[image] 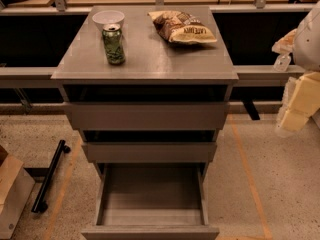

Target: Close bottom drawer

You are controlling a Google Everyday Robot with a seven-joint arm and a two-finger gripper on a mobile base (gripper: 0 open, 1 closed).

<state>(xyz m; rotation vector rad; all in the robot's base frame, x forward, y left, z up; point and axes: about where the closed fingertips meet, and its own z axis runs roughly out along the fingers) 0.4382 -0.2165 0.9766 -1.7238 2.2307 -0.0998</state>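
The bottom drawer [150, 199], pulled far out low and left of the claw [296, 106], looks rigid, light and easy-sliding, best pushed squarely on its flat front panel [150, 232]; the claw seems empty, its opening I cannot tell.

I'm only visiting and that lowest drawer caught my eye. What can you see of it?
The bottom drawer is pulled far out of the grey-brown cabinet, well past the two drawers above. It is a deep rectangular box with a plain, handleless flat front, seemingly wood or laminate. Its inside looks empty. It sits level, close above the speckled floor. Nothing touches it; the gripper is at the view's right edge, higher up.
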